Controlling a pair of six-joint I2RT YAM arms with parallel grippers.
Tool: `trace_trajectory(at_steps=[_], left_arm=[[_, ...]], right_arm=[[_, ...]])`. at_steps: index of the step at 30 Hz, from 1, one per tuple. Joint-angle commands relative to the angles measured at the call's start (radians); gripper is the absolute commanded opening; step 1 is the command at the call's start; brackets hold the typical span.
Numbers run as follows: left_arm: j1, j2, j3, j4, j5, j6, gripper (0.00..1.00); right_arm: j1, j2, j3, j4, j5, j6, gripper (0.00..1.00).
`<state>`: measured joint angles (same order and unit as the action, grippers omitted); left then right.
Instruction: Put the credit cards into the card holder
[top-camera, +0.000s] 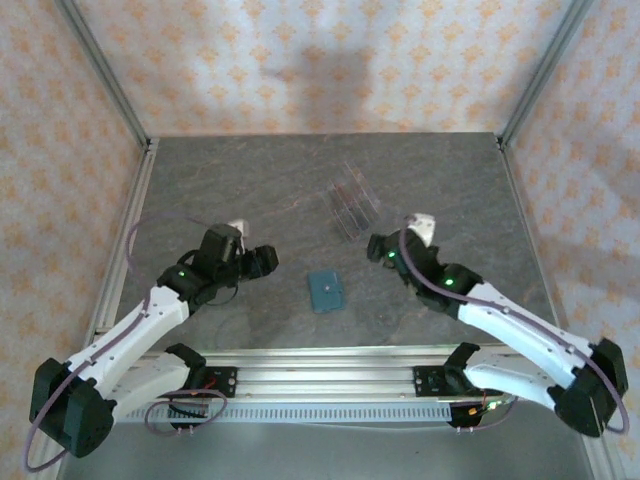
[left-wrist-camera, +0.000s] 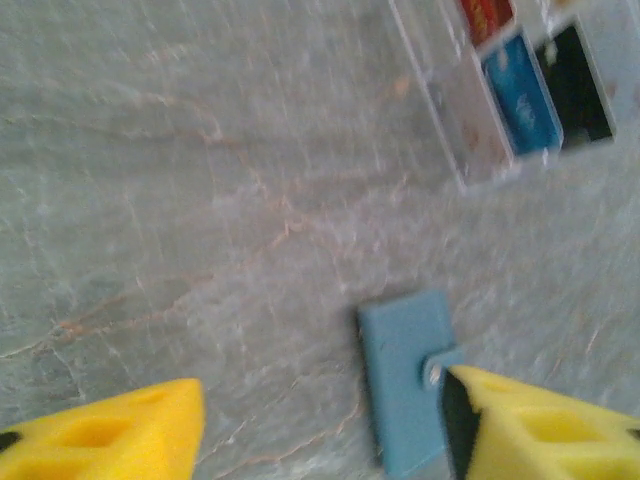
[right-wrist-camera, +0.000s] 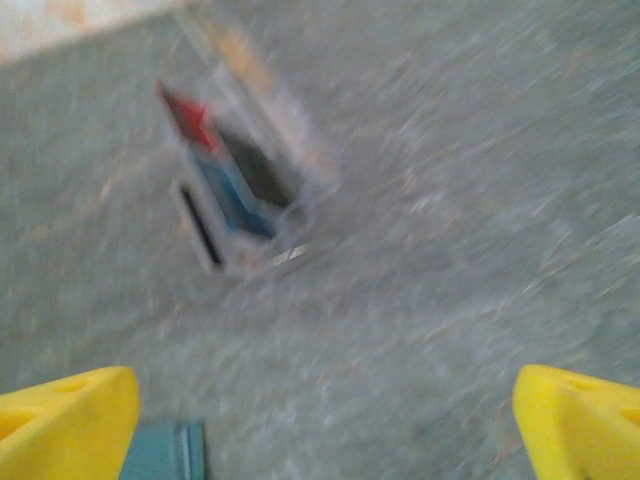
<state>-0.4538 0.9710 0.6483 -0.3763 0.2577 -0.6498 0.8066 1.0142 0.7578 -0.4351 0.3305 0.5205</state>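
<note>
Several credit cards stand on edge in a clear plastic rack (top-camera: 352, 200) at mid-table: a dark red card (left-wrist-camera: 487, 15), a blue card (left-wrist-camera: 520, 90) and a black card (left-wrist-camera: 580, 85). The right wrist view, blurred, shows the same rack (right-wrist-camera: 300, 215) with the red card (right-wrist-camera: 190, 115) and the blue card (right-wrist-camera: 230, 195). The small teal card holder (top-camera: 326, 291) lies flat in front of the rack, closed with a snap tab (left-wrist-camera: 405, 385). My left gripper (top-camera: 268, 258) hovers open to its left, my right gripper (top-camera: 375, 245) open to its right. Both (left-wrist-camera: 320, 400) (right-wrist-camera: 325, 400) hold nothing.
The grey stone-pattern tabletop (top-camera: 250, 190) is framed by aluminium posts (top-camera: 105, 75) and patterned walls. A metal rail (top-camera: 330, 360) runs along the near edge between the arm bases.
</note>
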Motion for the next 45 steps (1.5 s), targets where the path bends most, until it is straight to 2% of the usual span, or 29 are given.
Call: trace_trajectory(at_steps=[1,6,11,20,30,45], left_arm=[[-0.048,0.025,-0.027,0.127,0.044,-0.057,0.59],[-0.137,0.182,-0.008,0.229,0.076,-0.077,0.48],[-0.201,0.345,0.070,0.266,0.063,-0.085,0.41],[-0.235,0.521,0.119,0.285,0.030,-0.090,0.35],[-0.241,0.607,0.097,0.294,-0.024,-0.091,0.28],[-0.264,0.658,0.023,0.362,-0.049,-0.111,0.26]], right_arm=[[0.085,0.068,0.016,-0.028,-0.021,0.006,0.88],[0.136,0.164,0.004,0.068,-0.186,0.003,0.59],[0.157,0.271,0.020,0.120,-0.284,-0.010,0.45],[0.188,0.415,0.058,0.170,-0.356,-0.027,0.41],[0.195,0.517,0.111,0.199,-0.383,-0.048,0.39],[0.222,0.650,0.128,0.203,-0.290,-0.062,0.39]])
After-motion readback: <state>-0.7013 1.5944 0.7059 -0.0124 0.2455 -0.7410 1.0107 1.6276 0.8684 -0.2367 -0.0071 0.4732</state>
